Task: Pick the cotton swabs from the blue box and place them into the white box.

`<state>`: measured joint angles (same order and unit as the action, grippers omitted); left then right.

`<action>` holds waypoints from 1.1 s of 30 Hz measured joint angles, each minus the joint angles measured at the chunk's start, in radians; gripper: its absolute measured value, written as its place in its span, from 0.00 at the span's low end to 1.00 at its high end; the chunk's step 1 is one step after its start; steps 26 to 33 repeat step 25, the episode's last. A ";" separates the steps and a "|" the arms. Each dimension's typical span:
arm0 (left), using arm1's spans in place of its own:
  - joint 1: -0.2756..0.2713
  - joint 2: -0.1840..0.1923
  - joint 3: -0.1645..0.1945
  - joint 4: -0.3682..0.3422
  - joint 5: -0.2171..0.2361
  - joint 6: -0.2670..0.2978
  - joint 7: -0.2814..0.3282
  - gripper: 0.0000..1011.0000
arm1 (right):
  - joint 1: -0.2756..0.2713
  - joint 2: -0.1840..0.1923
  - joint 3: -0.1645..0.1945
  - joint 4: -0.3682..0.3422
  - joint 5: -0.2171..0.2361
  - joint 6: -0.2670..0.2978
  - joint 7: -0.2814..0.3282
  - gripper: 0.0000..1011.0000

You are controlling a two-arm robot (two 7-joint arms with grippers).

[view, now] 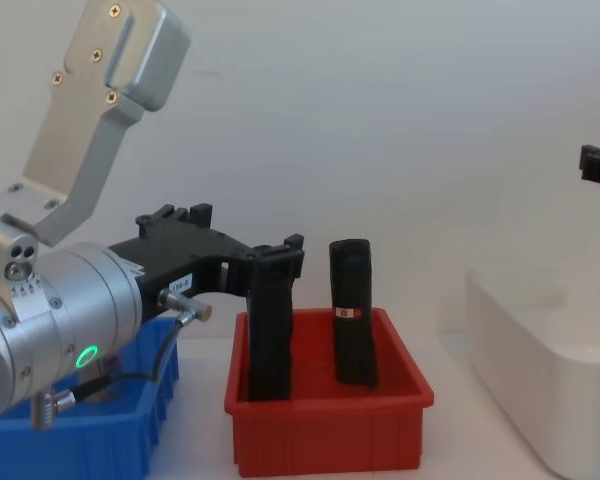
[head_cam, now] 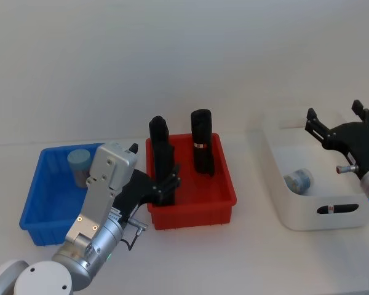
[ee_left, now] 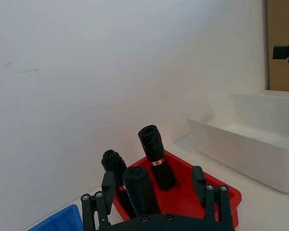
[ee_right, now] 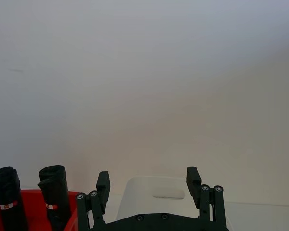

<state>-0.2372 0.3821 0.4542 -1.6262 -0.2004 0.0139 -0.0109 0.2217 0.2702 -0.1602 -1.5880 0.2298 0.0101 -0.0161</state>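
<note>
- Since one jar of cotton swabs (head_cam: 80,161) is left in the blue box (head_cam: 44,203), the step in hand looks like another pick, and the left tool (head_cam: 170,182) is the nearer one for it.
- That left tool sits low at about 7 o'clock in the head view, released, its fingers spread above the left side of the red bin (head_cam: 197,212) and beside the black objects (head_cam: 202,149) standing there.
- To do it well, I would lift clear of the black objects first, swing toward 9 o'clock, then come down upright over the jar's pale top so the fingers straddle it.
- The jar stands in the blue box's far corner, near two walls; one finger will have little room on the wall side, so a centred descent matters.
- At 3 o'clock the white box (head_cam: 277,203) already holds one jar (head_cam: 298,180), lying toward its near left part.
- The right tool (head_cam: 341,120) hangs above the white box's far side, released and empty.
- The counter (head_cam: 252,258) in front of the bins is open, and so is the gap between the red bin and the white box.
</note>
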 joint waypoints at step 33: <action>0.000 0.000 0.000 0.000 0.000 0.000 0.000 0.99 | -0.001 0.000 0.000 -0.001 0.000 0.000 0.001 0.99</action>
